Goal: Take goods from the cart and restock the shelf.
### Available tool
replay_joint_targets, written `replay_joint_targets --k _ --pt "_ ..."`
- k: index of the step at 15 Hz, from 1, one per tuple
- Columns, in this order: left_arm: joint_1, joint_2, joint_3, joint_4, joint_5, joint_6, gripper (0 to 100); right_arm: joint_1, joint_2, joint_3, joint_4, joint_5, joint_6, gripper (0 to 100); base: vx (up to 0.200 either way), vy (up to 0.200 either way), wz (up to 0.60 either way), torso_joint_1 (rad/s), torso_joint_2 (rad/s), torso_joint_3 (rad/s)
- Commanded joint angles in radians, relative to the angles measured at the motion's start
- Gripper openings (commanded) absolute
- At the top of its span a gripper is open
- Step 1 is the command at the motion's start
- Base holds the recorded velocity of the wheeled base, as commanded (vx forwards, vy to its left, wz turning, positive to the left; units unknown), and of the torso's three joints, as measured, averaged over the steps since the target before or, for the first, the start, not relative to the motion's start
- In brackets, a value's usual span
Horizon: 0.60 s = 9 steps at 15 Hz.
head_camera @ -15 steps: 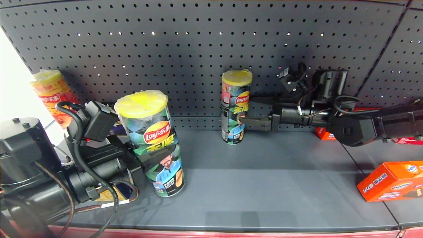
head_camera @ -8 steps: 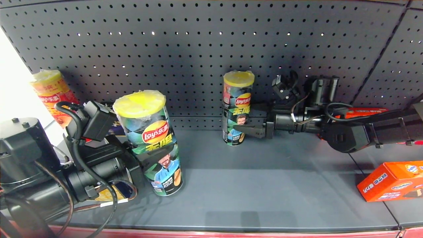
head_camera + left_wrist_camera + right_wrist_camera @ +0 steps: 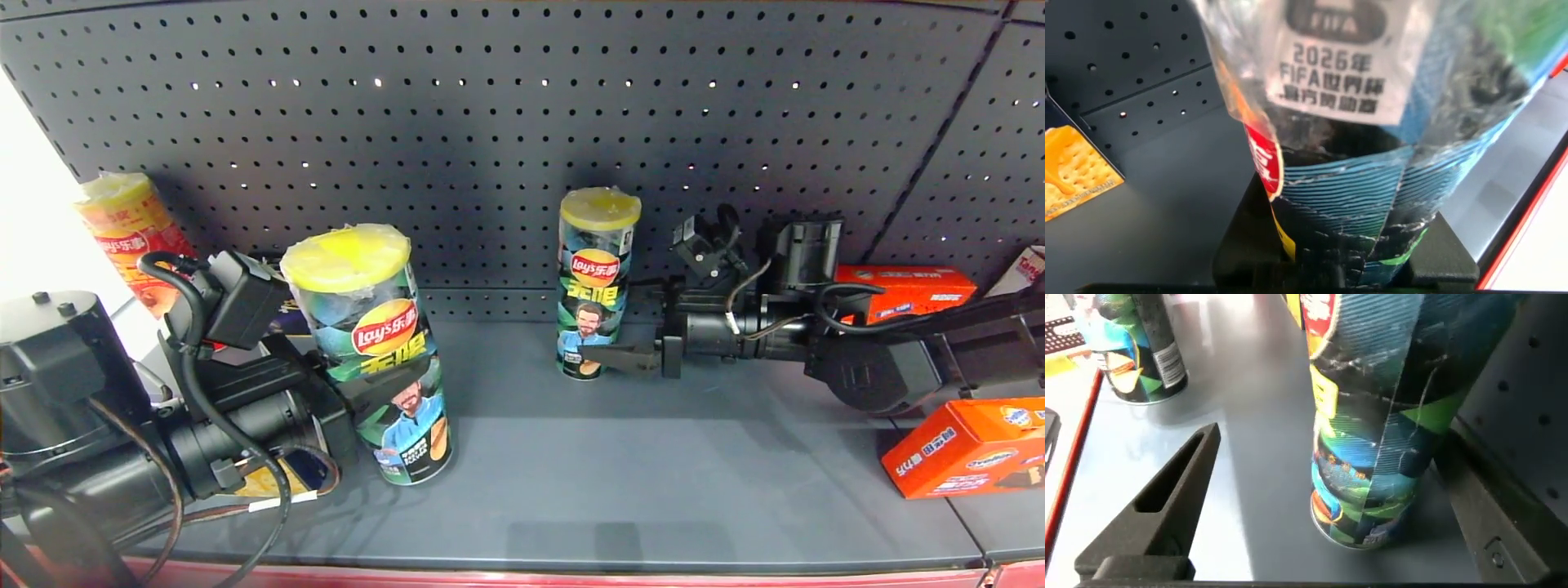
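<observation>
Two tall chip cans with yellow lids stand on the grey shelf (image 3: 653, 474). The near can (image 3: 371, 343) is upright at the left front, with my left gripper (image 3: 385, 384) shut on its lower half; the left wrist view has the can's wrapper (image 3: 1372, 163) between the gripper's (image 3: 1343, 265) dark fingers. The far can (image 3: 594, 282) stands upright near the pegboard. My right gripper (image 3: 608, 347) is open around its base. In the right wrist view this can (image 3: 1380, 433) sits between the spread fingers (image 3: 1167, 506), closer to the one by the pegboard.
A red and yellow can (image 3: 131, 229) stands at the far left. Orange boxes lie at the right front (image 3: 967, 445) and right back (image 3: 906, 286). A cracker box (image 3: 1074, 171) lies by the left arm. The pegboard wall (image 3: 490, 122) closes the back; a red lip (image 3: 571, 578) edges the front.
The right arm came down and a little forward with the far can, which turned to show its label. Only one of its fingers now stands apart from the can. The left arm kept still.
</observation>
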Motion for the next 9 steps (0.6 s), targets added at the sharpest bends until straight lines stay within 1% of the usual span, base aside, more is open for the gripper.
replay_joint_targets --k 1,3,4,9 --pt "0.0 0.001 0.003 0.0 0.0 0.0 0 0.002 0.049 -0.046 0.0 -0.031 -0.001 100 0.0 0.0 0.0 0.0 0.0 0.0" --pt "0.002 0.001 0.003 0.0 0.0 0.0 0 0.013 0.08 -0.083 -0.002 -0.067 0.001 100 0.0 0.0 0.0 0.0 0.0 0.0" --pt "0.002 0.001 0.002 0.0 0.0 0.0 0 0.019 0.103 -0.109 -0.002 -0.074 0.002 100 0.0 0.0 0.0 0.0 0.0 0.0" --pt "0.003 -0.001 0.005 0.0 0.001 -0.002 0 0.027 0.132 -0.135 -0.003 -0.08 0.006 100 0.0 0.0 0.0 0.0 0.0 0.0"
